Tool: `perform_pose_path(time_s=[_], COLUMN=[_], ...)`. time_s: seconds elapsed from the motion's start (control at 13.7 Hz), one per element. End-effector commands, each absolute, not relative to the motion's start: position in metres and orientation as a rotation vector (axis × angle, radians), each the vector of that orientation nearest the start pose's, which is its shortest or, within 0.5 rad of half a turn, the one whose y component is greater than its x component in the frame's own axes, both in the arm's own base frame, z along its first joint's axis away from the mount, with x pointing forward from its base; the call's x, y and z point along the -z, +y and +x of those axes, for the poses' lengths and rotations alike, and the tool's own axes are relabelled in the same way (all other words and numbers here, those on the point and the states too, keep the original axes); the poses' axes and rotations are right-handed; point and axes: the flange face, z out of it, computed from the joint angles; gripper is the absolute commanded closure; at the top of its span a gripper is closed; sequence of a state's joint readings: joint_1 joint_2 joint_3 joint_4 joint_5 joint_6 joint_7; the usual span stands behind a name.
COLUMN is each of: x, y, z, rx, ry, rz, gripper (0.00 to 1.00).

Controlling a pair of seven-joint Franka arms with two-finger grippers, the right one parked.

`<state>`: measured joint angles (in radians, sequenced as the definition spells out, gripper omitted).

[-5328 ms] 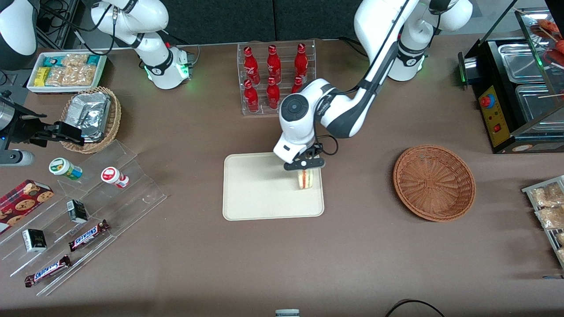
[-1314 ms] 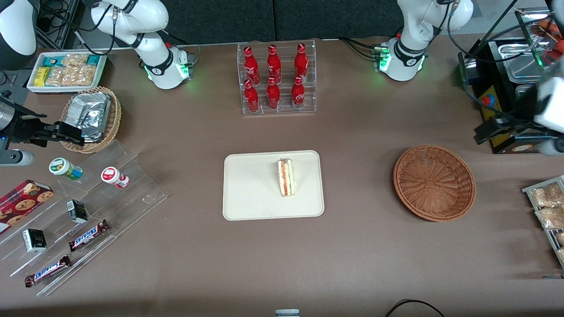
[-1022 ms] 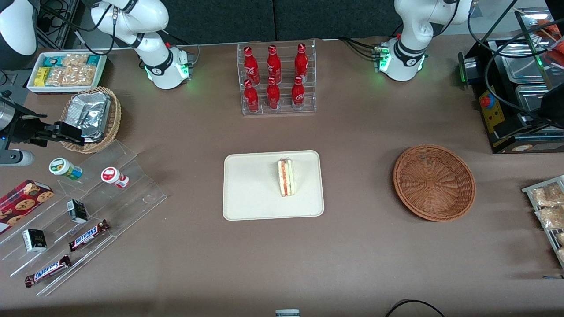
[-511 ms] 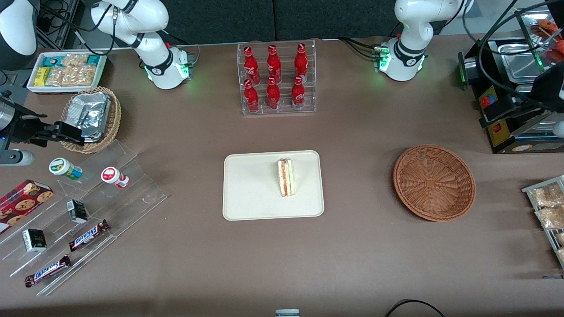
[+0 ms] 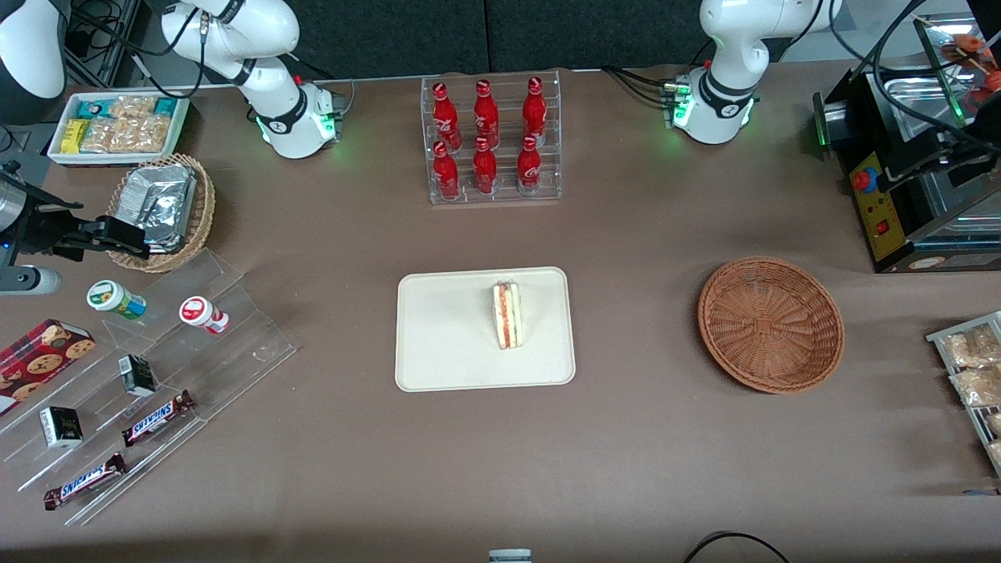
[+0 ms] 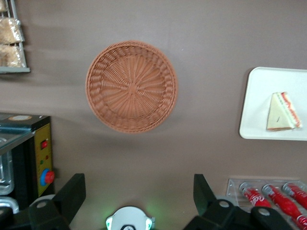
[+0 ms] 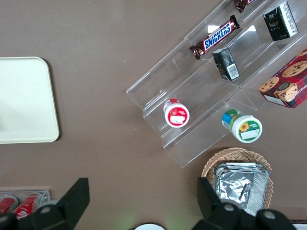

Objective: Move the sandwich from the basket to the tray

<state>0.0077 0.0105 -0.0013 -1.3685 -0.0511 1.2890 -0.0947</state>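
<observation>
We see the sandwich [image 5: 508, 315] on the tray [image 5: 446, 336] in the middle of the tabletop [image 5: 626, 453], standing upright on its edge, with its red and green filling edge turned upward. It sits in the half of the tray nearer the basket [image 5: 770, 323], with nothing touching it. The basket stands well apart from the tray, toward the working arm's end of the tabletop, and we see only bare wicker inside it.

Our gripper [image 6: 139, 191] is held high above the tabletop, near the black machine [image 5: 884, 203] at the working arm's end, well away from both tray and basket. In the left wrist view its two fingers [image 6: 72, 191] stand wide apart with nothing between them, and the basket [image 6: 132, 86] and the sandwich [image 6: 283, 112] on the tray [image 6: 259, 100] lie far below.

A clear rack of red bottles [image 5: 489, 141] stands farther from the front camera than the tray. Toward the parked arm's end we see a tan basket of foil packs [image 5: 160, 207], a white tray of snacks [image 5: 117, 125] and a clear stepped stand [image 5: 156, 391] with Snickers bars [image 5: 156, 418] and small cups [image 5: 202, 313].
</observation>
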Motion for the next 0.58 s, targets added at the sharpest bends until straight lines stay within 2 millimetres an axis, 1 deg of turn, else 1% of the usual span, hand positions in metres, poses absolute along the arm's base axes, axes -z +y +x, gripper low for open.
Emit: perform_pose_path(time_s=[0.0, 0.36, 0.51], x=[-0.69, -0.688, -0.676], y=[-0.017, -0.017, -0.013], z=[0.512, 0.514, 0.52], rx=[-0.189, -0.198, -0.237], ry=[-0.073, -0.067, -0.079], rz=[-3.127, -3.14, -3.136], gripper=[0.01, 0.01, 0.01])
